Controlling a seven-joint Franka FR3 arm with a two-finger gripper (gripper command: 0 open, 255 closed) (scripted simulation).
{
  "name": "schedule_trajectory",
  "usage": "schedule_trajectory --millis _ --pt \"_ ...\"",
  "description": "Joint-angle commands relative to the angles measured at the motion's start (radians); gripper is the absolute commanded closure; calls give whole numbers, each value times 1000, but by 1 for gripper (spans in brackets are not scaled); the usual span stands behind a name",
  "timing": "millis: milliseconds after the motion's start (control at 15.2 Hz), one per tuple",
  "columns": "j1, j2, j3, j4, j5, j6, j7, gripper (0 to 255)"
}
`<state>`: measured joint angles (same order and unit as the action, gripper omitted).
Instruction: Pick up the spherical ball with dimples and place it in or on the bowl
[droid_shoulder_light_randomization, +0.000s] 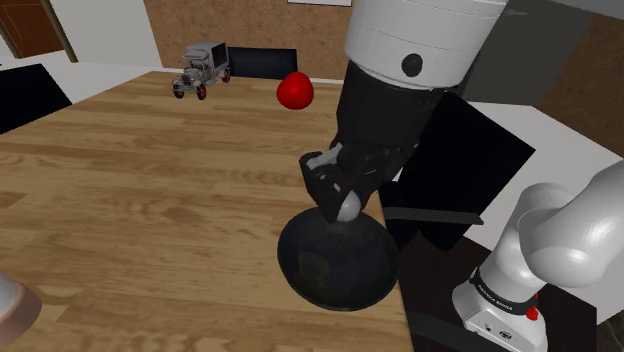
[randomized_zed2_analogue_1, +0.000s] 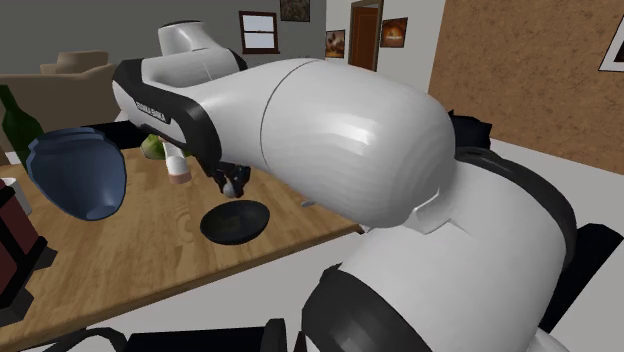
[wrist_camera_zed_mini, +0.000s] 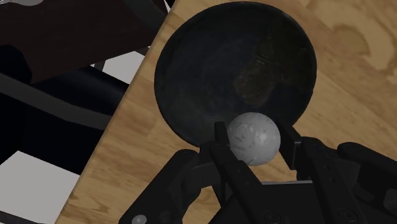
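Your gripper (droid_shoulder_light_randomization: 340, 195) clasps the grey dimpled ball (wrist_camera_zed_mini: 254, 139) across its middle, over the rim of the dark bowl (wrist_camera_zed_mini: 210, 70) near the table (droid_shoulder_light_randomization: 150, 200) edge. The ball looks light, hard and likely to roll. The toy truck (droid_shoulder_light_randomization: 203, 70) and red object (droid_shoulder_light_randomization: 295, 91) sit well apart; nothing blocks you.
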<state>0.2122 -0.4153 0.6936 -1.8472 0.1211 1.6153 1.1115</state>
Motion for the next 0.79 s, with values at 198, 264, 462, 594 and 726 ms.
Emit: schedule_trajectory --millis 198,264,462,594,726 --pt "10 -22 0 -85 13 66 -3 255" --pt "11 -25 1 -101 16 79 -3 255" --pt "16 -33 4 -147 22 118 -3 255" --pt "19 -37 7 -177 26 144 -3 255" --pt "19 -37 7 -177 26 144 -3 255"
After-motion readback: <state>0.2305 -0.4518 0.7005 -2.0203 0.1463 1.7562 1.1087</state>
